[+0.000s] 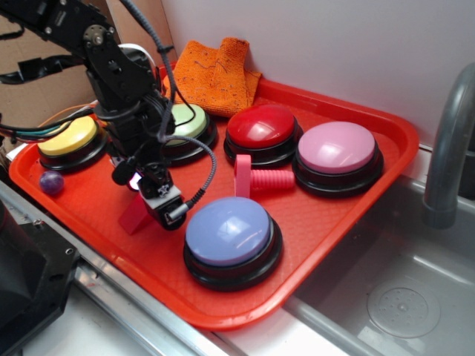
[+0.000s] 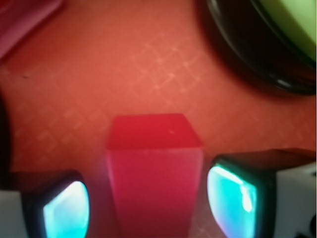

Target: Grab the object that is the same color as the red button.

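- Pincer (image 2: 148,198) low over the red plastic tray (image 1: 349,215), jaws apart, one glowing pad (image 2: 64,210) on each side of the small matte red wedge-shaped block (image 2: 151,168).
- Wedge between the pads in the wrist view; a thin gap visible on each side, no contact apparent. Not clamped.
- In the exterior view, wedge (image 1: 136,213) on the tray floor directly under and slightly left of the pincer (image 1: 152,194); partly hidden by it.
- Large glossy red dome button on a black base (image 1: 261,127) well beyond the pincer, toward the back of the tray; serves as colour reference only.
- Pink bolt-like peg (image 1: 261,179) just beside the pincer on its right in the exterior view; blue-purple dome button (image 1: 230,231) near and forward of it. Neither between the pads.
- Green dome button (image 2: 290,29) ahead of the pincer, upper right in the wrist view.
- Status, judged: approach and alignment done; closing on the wedge and lifting not yet done.
- Risk, judged: sloped face may slip under pad pressure.
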Controlling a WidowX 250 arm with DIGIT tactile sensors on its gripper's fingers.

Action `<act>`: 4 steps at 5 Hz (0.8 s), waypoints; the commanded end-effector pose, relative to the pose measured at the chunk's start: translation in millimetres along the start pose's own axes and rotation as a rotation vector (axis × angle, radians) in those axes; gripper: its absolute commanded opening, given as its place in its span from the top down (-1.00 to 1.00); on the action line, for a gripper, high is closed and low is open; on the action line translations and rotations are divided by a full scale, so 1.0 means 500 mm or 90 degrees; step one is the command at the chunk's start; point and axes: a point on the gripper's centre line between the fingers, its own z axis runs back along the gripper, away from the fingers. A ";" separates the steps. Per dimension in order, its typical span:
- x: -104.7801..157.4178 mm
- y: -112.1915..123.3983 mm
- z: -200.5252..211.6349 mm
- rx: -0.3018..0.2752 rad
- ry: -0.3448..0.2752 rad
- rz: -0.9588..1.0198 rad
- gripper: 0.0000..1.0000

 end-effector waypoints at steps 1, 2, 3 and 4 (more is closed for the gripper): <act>0.007 0.004 -0.011 -0.016 -0.033 0.000 1.00; 0.012 0.001 -0.015 -0.011 -0.028 -0.001 1.00; 0.018 -0.001 0.015 -0.003 -0.046 -0.035 1.00; 0.033 -0.019 0.113 0.078 -0.029 0.009 1.00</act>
